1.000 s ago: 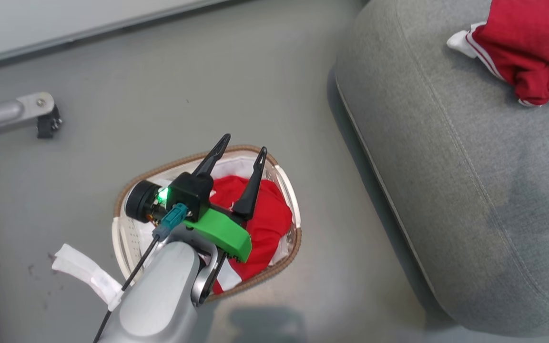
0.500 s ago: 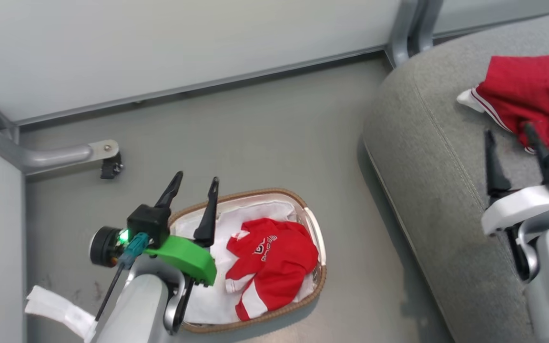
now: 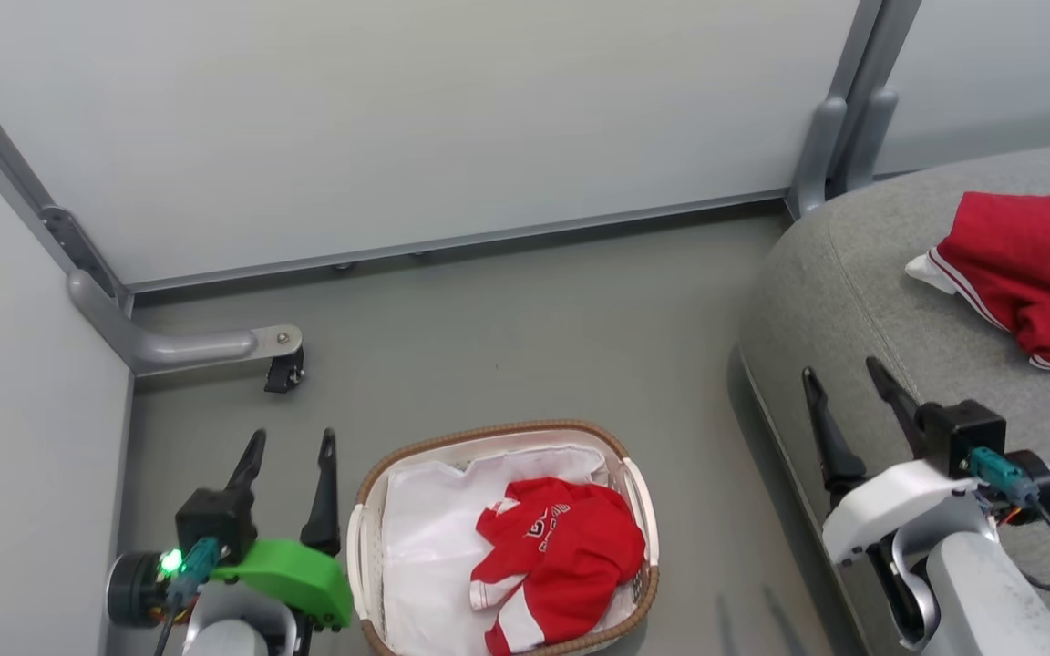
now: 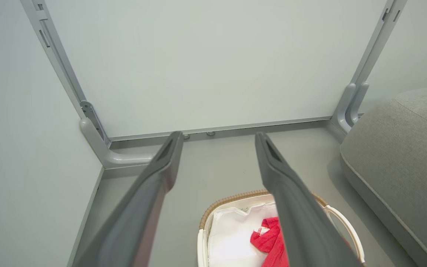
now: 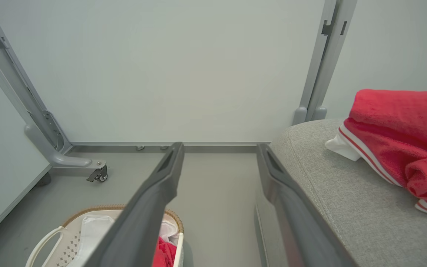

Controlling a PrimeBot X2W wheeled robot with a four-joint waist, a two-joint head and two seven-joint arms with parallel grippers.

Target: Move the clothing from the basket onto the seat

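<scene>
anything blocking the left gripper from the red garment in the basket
Nothing visible does. The open left gripper hovers beside the basket, and the red garment lies uncovered on top of the white liner.

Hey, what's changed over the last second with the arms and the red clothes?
The camera tilted up. The left hand pulled back from above the basket to its left side, open and empty. The right hand, also open, came into view at the edge of the seat. One red garment stays in the basket, a second garment on the seat.
</scene>
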